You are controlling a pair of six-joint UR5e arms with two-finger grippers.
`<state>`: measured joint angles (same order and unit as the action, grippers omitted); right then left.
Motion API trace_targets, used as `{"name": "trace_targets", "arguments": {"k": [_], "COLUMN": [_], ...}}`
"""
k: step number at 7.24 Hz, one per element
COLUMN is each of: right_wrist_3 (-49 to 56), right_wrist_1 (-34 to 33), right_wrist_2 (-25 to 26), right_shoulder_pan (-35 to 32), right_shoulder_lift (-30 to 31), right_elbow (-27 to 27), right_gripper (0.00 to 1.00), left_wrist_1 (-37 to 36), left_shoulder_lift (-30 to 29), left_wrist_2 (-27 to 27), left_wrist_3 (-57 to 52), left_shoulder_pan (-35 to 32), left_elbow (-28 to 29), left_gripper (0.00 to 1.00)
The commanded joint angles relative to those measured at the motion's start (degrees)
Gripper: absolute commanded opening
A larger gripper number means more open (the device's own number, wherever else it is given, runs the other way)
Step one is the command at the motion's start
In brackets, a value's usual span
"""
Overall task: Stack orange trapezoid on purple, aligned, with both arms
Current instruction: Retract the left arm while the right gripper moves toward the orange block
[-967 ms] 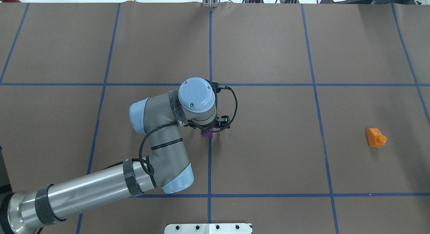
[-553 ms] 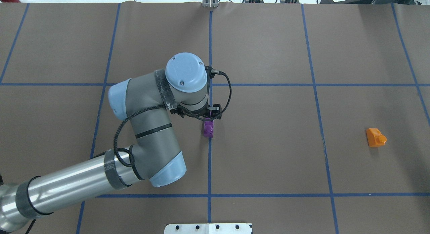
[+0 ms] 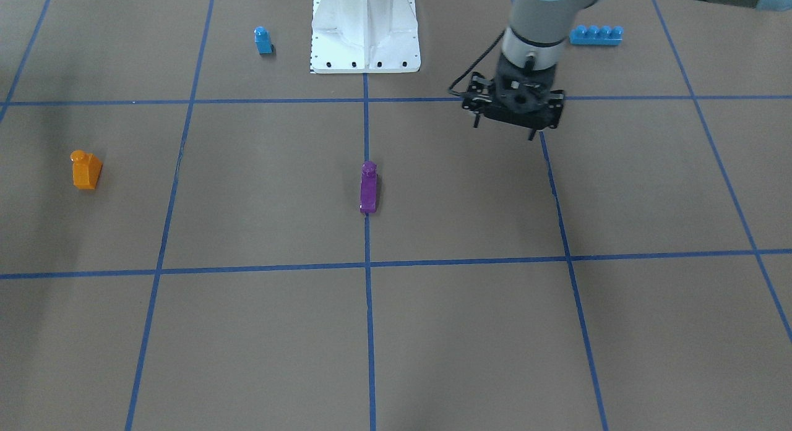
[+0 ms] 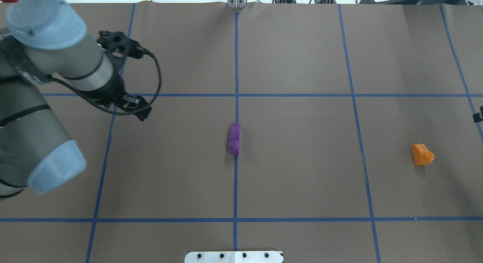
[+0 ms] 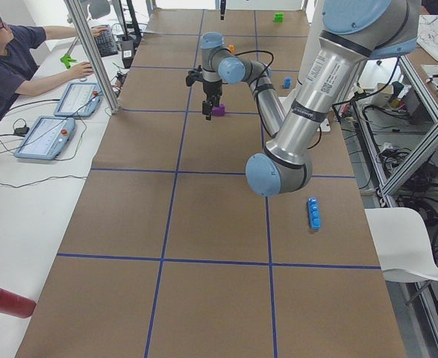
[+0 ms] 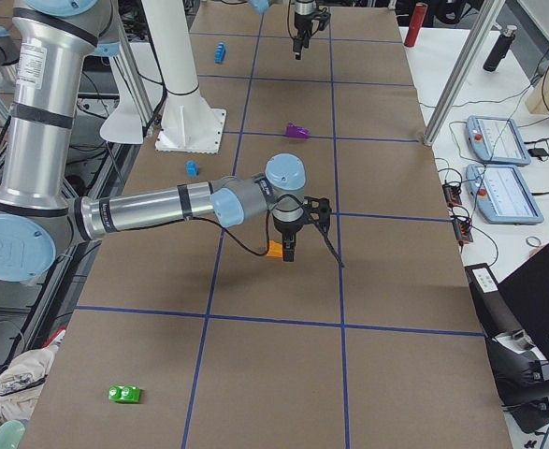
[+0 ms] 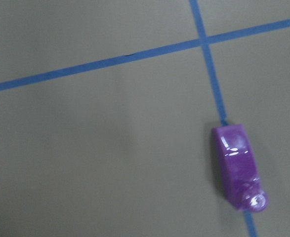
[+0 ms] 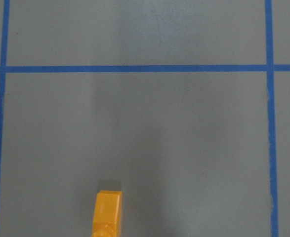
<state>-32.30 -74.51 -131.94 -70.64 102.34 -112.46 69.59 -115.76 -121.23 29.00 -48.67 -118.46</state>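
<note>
The left tool [image 3: 504, 127] is seen open, empty; the right tool is open and empty too. The orange [image 4: 422, 154] could be tipped if gripped on its slope.

Overhead and front-facing views oppose — both share the purple brick [image 4: 234, 138].

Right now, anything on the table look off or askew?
The purple brick looks upright: it lies lengthwise on the centre tape line, stud pointing up at one end.
</note>
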Motion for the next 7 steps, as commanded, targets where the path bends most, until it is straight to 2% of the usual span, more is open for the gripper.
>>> {"name": "trace_targets", "arguments": {"k": [1,2,4,5,6,7], "right_wrist_3": [-9.95,-10.06,-10.06,-12.58,-18.0,-18.84], "right_wrist_1": [7.43,7.63,12.43,15.94,18.33,18.96], "right_wrist_2": [4.82,6.16,7.4,7.66,8.62,10.37], "right_shoulder_pan": [8.99,11.64,14.47,15.52,17.1,18.94], "right_shoulder_lift": [0.4,0.4,0.92,1.1,1.19,1.63], "right_elbow": [0.05,0.66,4.07,6.62,6.73,6.82], "right_gripper": [1.0,1.0,1.0,0.99,0.98,0.96], "left_wrist_1": [-0.07,0.28,0.28,0.19,0.28,0.28], "left_shoulder_lift": [11.3,13.34,13.54,13.54,13.54,13.54], "left_wrist_2": [-8.75,-8.93,-9.11,-9.11,-9.11,-9.2], "left_wrist_3": [-21.62,-23.88,-23.46,-23.29,-23.2,-23.2], "left_shoulder_pan": [-14.9,-17.74,-17.86,-17.77,-17.77,-17.68], "left_elbow": [-1.34,-1.34,-1.51,-1.52,-1.52,-1.43], "left_gripper": [0.99,1.0,1.0,1.0,1.0,1.0]}}
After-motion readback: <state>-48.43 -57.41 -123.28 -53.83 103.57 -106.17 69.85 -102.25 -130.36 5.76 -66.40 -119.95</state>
